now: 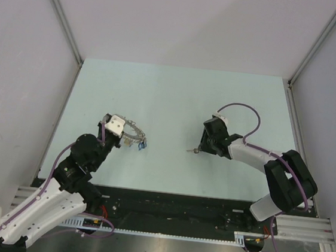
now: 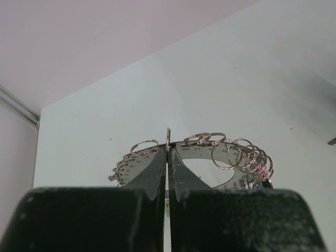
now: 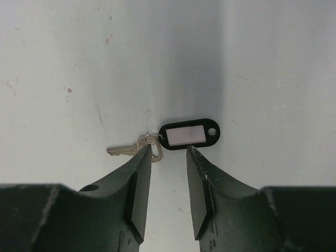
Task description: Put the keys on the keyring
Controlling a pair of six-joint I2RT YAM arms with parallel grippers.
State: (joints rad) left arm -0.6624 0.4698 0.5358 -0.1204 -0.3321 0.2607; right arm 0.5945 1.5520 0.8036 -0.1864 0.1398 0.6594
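1. Your left gripper (image 2: 168, 157) sits at the left of the table (image 1: 171, 96), its jaws pressed together on a thin wire loop of the keyring (image 2: 195, 149), which it holds well above the surface
2. The keyring curves away on both sides of those jaws, with small split rings (image 2: 244, 156) bunched along its right side and a blue piece (image 1: 142, 144) hanging at its right end
3. The loose key (image 3: 122, 150) lies flat on the table, well apart from the keyring, its blade pointing left in the right wrist view and a black tag (image 3: 189, 135) joined to it by a small ring
4. Your right gripper (image 3: 168, 150) hangs right at that key with its jaws standing apart and gripping nothing; one fingertip is over the key's head, the other just under the tag
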